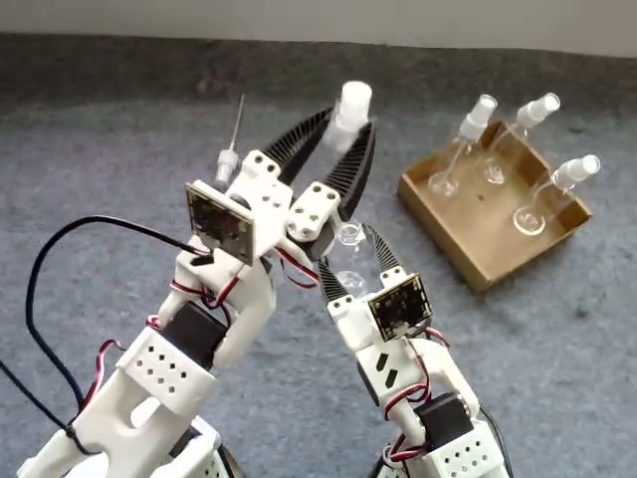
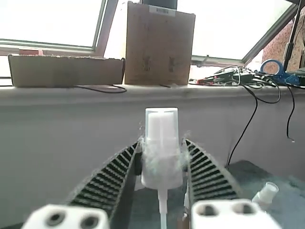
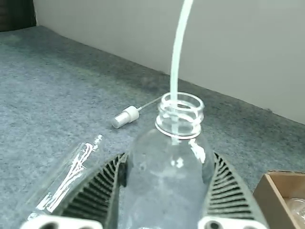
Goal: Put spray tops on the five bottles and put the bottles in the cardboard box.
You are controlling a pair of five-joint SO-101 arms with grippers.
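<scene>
My left gripper (image 1: 345,134) (image 2: 163,146) is shut on a white spray top (image 1: 353,100) (image 2: 162,143), held upright above the grey carpet. Its thin tube (image 3: 178,62) hangs down into the open neck of a clear bottle (image 1: 348,239) (image 3: 174,167). My right gripper (image 1: 350,257) (image 3: 169,162) is shut on that bottle, holding it upright just under the left one. The cardboard box (image 1: 478,227) sits to the right with three capped bottles (image 1: 513,139) standing in it. A loose spray top (image 1: 227,159) (image 3: 125,117) lies on the carpet. Another clear bottle (image 3: 66,183) lies on its side beside the right gripper.
Grey carpet (image 1: 119,149) covers the table, with a pale wall (image 3: 238,57) along the far edge. A black cable (image 1: 60,249) loops at the left near the left arm's base. Open carpet lies in front of the box.
</scene>
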